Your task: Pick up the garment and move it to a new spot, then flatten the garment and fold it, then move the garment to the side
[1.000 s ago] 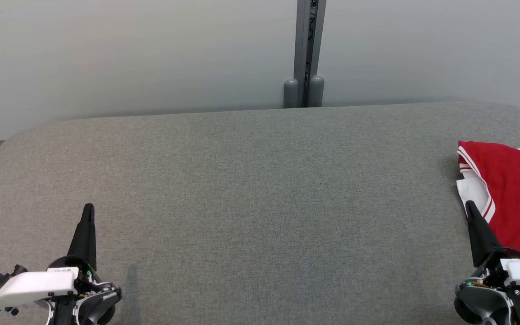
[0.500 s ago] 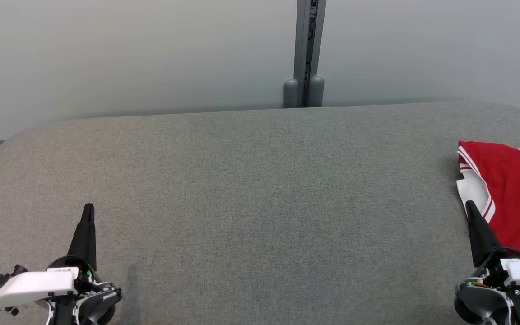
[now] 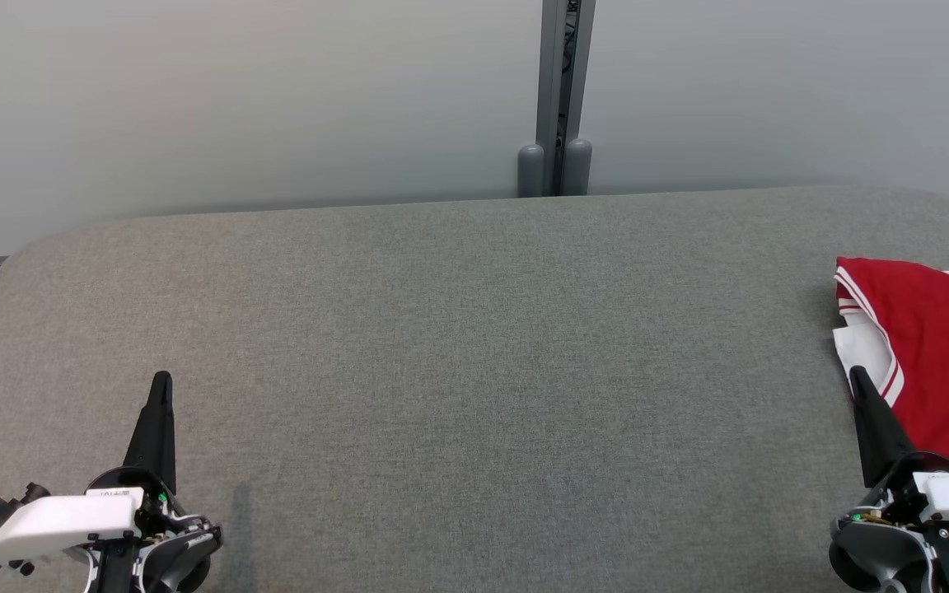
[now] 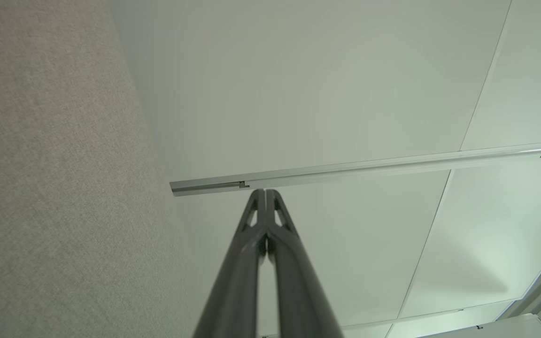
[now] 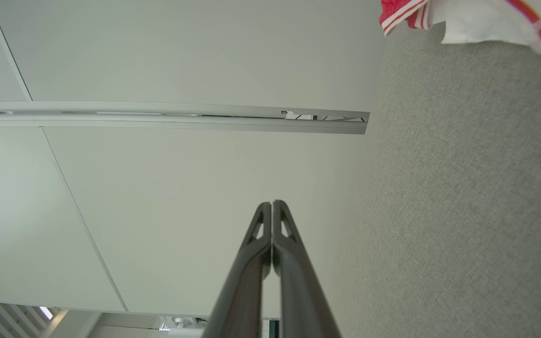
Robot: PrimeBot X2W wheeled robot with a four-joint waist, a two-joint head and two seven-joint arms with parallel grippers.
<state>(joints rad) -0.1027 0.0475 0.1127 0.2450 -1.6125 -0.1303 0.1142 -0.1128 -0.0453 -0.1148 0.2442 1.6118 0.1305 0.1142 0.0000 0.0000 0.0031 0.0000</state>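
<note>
A red garment point(image 3: 936, 358) with white trim lies bunched at the right edge of the grey padded table point(image 3: 474, 354), partly cut off by the head view's border. Its edge also shows as the garment point(image 5: 467, 19) at the top of the right wrist view. My right gripper point(image 3: 857, 375) is shut and empty at the lower right, its tip just at the garment's near-left edge; whether it touches the cloth I cannot tell. My left gripper point(image 3: 161, 379) is shut and empty at the lower left, far from the garment. Both pairs of fingers are pressed together in the wrist views, left gripper point(image 4: 265, 191) and right gripper point(image 5: 272, 203).
Pale wall panels stand behind the table, with a grey post point(image 3: 558, 99) at the back centre. The grey fabric surface stretches wide between my two grippers.
</note>
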